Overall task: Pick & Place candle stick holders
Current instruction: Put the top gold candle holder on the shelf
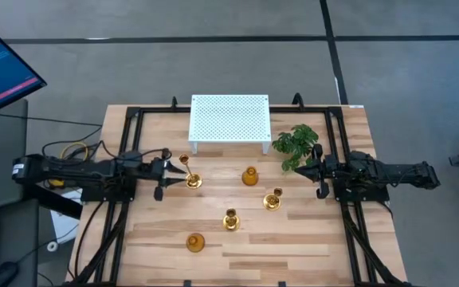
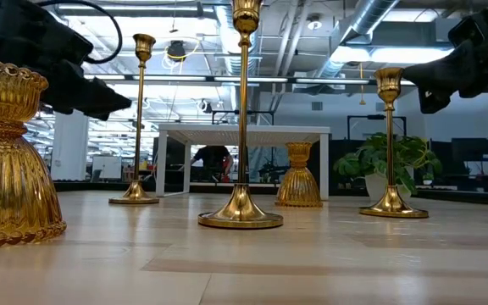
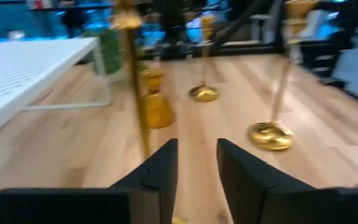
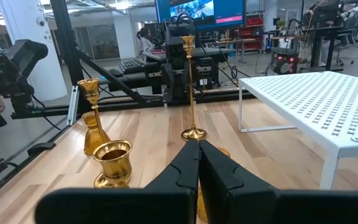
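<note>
On the tabletop (image 1: 309,239), the stand (image 1: 229,119) sits at the far middle, with the plant (image 1: 296,145) just beside its right end. Five candle stick holders stand in front of them. One (image 1: 191,180) is at the left, just before the left gripper (image 1: 168,171). Another (image 1: 250,175) stands in front of the stand's right half. A third (image 1: 272,199) is to its right and nearer, between it and the right gripper (image 1: 319,171). A fourth (image 1: 230,219) stands near the middle, and the fifth (image 1: 194,241) is nearest the front edge, to its left.
</note>
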